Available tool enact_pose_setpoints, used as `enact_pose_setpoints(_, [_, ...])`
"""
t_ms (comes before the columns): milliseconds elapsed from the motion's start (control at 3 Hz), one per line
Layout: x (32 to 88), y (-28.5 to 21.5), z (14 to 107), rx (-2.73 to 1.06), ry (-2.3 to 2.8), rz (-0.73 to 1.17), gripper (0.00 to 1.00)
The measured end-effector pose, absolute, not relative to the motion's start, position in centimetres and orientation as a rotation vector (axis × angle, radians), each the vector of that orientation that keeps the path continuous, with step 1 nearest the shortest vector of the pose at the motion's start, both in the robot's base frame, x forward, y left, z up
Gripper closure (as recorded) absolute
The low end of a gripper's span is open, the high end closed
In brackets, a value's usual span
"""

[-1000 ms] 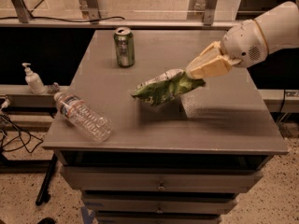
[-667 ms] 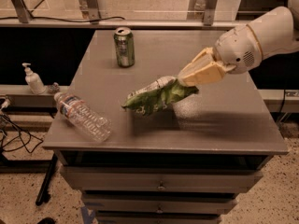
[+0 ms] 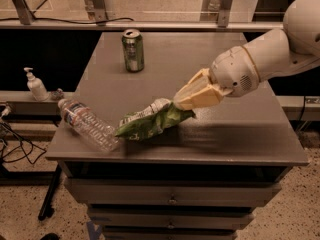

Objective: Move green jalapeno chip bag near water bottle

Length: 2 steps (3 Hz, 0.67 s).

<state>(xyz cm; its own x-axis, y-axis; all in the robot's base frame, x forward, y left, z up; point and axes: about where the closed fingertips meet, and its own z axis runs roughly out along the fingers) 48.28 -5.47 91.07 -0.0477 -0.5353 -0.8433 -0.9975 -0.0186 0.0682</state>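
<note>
The green jalapeno chip bag (image 3: 150, 122) is a wrinkly green foil bag with white print, held by its right end above the grey table (image 3: 235, 139). My gripper (image 3: 181, 103), with tan fingers, is shut on that end of the bag, and my white arm reaches in from the upper right. The bag's free end hangs low near the front left, just right of the water bottle (image 3: 86, 124). The clear ribbed bottle lies on its side at the table's front left corner, cap pointing back left.
A green soda can (image 3: 133, 50) stands upright at the back left of the table. A small white pump bottle (image 3: 35, 84) stands on a lower ledge to the left. Drawers sit below the table's front edge. Cables lie on the floor at left.
My gripper has carried the chip bag leftward and toward the front, from the table's middle to close beside the water bottle. The bottle and can have not moved.
</note>
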Motion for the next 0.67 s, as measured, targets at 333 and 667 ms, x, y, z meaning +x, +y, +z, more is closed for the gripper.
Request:
enact_pose_setpoints(333, [48.6,-4.56,89.71,-1.617,1.627,0.949,1.0])
enact_pose_setpoints(667, [48.93,-4.19,88.85,-1.625,1.612,0.938,0.82])
